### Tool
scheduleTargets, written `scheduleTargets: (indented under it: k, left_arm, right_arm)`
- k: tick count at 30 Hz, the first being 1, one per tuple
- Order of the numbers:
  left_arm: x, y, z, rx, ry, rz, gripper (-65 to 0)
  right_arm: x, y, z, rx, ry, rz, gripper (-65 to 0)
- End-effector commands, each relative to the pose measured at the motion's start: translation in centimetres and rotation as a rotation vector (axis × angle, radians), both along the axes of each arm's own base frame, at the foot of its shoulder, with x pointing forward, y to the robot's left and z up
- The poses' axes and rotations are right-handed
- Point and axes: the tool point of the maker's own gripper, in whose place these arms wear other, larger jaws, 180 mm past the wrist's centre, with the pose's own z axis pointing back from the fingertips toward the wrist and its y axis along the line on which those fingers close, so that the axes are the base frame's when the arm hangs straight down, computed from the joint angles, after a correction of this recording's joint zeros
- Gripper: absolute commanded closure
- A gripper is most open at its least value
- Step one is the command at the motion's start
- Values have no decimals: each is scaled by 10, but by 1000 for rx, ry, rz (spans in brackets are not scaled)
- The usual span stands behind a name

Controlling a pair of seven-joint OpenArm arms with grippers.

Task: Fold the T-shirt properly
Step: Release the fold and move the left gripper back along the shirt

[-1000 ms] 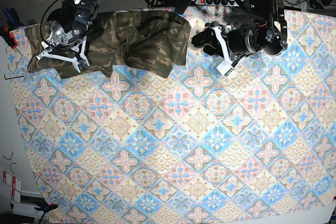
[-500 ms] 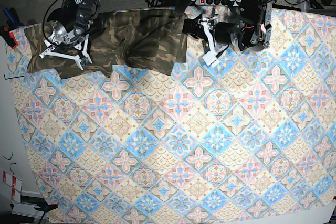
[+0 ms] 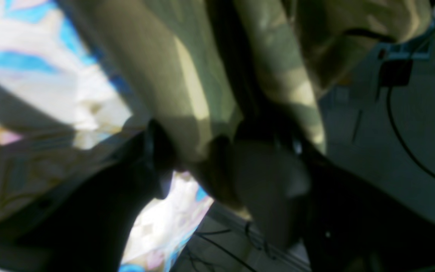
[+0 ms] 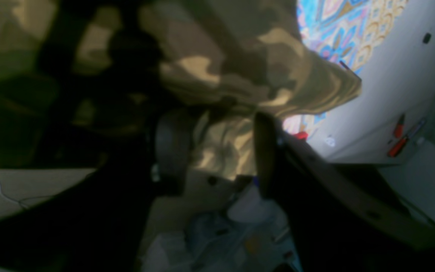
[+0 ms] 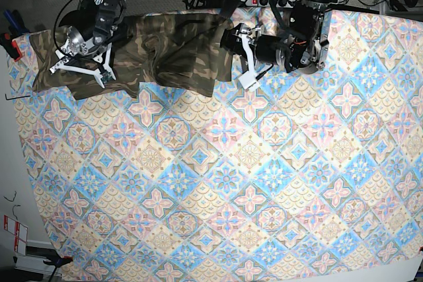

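Lying bunched along the far edge of the bench [image 5: 277, 183], the T-shirt [image 5: 165, 51] sits on a patterned tablecloth [image 5: 218, 176]. The left gripper [image 5: 243, 57] is at the shirt's edge nearest the bench's middle, fingers [image 3: 270, 181] apart with cloth between them. The right gripper [image 5: 82, 67] is at the opposite end, fingers [image 4: 172, 143] part-spread, a fold of cloth lying between them; whether either actually pinches the cloth I cannot tell.

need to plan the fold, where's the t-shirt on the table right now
In the base view the T-shirt lies bunched along the far edge of the tablecloth, toward the left, between the right gripper at its left end and the left gripper at its right edge.
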Motion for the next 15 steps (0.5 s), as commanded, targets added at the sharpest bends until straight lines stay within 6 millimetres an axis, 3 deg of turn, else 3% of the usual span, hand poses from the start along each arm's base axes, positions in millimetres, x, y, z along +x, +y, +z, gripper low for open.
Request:
scheduleTargets:
  k: [1,3,8,12,15]
  left_arm:
    - [10,-8,9,-30,-35,-12,-304]
    - [12,-17,12,-35,-50,-55,-280]
    - [14,-33,1,-46,-24,-90,-66]
    - [26,-39,-12,-35,-13,-84,-61]
    - [55,-41,-5,-42,-67,-55,-48]
  right_arm:
    - [4,-4,7,-23,-19,-3,-265]
    - [4,-4,7,-23,-19,-3,-265]
    - [5,-4,7,-23,-21,-3,-265]
    - [5,-4,7,-23,-21,-3,-264]
    - [4,-6,7,-24,-20,-7,-264]
